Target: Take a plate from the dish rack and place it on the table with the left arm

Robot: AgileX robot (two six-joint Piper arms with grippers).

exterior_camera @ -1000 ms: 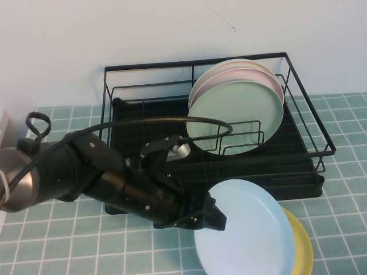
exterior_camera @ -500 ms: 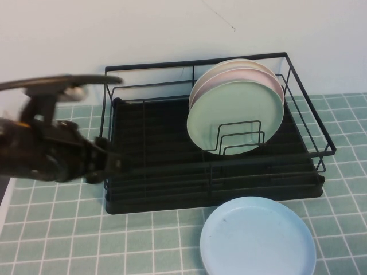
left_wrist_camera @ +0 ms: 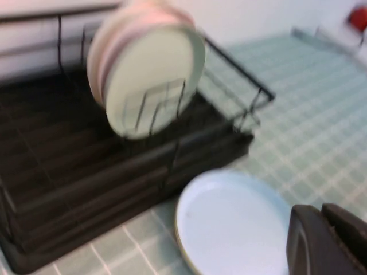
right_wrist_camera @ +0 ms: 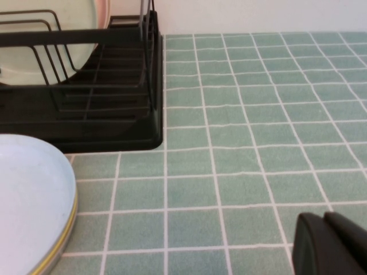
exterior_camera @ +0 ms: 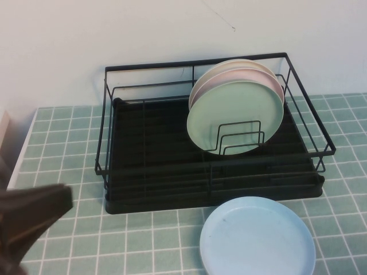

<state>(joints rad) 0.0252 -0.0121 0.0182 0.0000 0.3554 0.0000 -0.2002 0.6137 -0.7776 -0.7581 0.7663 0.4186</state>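
Note:
The light sky-blue plate [exterior_camera: 258, 238] lies flat on the tiled table [exterior_camera: 160, 240], in front of the black dish rack [exterior_camera: 155, 166]. It also shows in the left wrist view [left_wrist_camera: 229, 223] and the right wrist view [right_wrist_camera: 28, 195]. My left gripper [left_wrist_camera: 321, 211] is shut and empty, off the plate's edge. The left arm is a blurred dark shape [exterior_camera: 31, 215] at the front left, far from the plate. My right gripper [right_wrist_camera: 324, 217] is shut and empty, low over bare tiles to the right of the plate.
A mint-green plate [exterior_camera: 235, 114] stands upright in the rack with a pink plate [exterior_camera: 229, 80] and a cream one behind it. A yellow rim [right_wrist_camera: 57, 246] shows under the blue plate. The rack's left half holds nothing.
The left gripper has let go of the blue plate, which went from tilted to flat. The left arm has swung away left and up to the front-left corner.

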